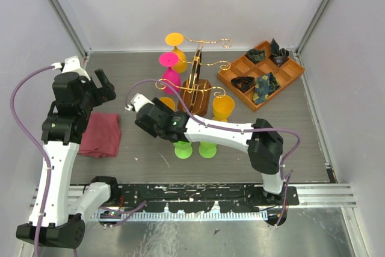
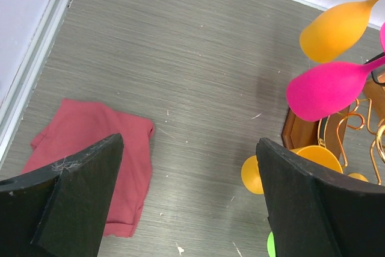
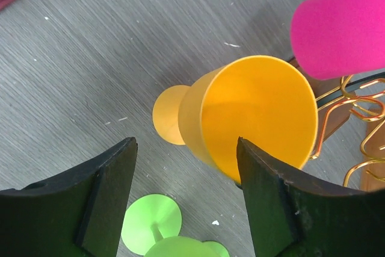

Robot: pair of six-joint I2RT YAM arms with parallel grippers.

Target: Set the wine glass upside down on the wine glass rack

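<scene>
The wine glass rack (image 1: 198, 82) is gold wire on a dark wooden base, at mid table. An orange goblet (image 1: 174, 41) and a pink goblet (image 1: 169, 59) hang on its left arms. An orange wine glass (image 3: 252, 112) stands upright on the table left of the rack, foot (image 3: 170, 114) down. My right gripper (image 3: 185, 145) is open above it, with the right finger (image 3: 271, 191) by the rim and not gripping. In the top view the glass (image 1: 167, 102) is half hidden by the right wrist. My left gripper (image 1: 102, 85) is open and empty, also in its wrist view (image 2: 189, 142).
A red cloth (image 1: 99, 133) lies at the left under the left gripper. Two green goblets (image 1: 183, 150) sit in front of the rack. Another orange goblet (image 1: 222, 108) is by the rack's right side. An orange compartment tray (image 1: 261, 75) with dark items is at the back right.
</scene>
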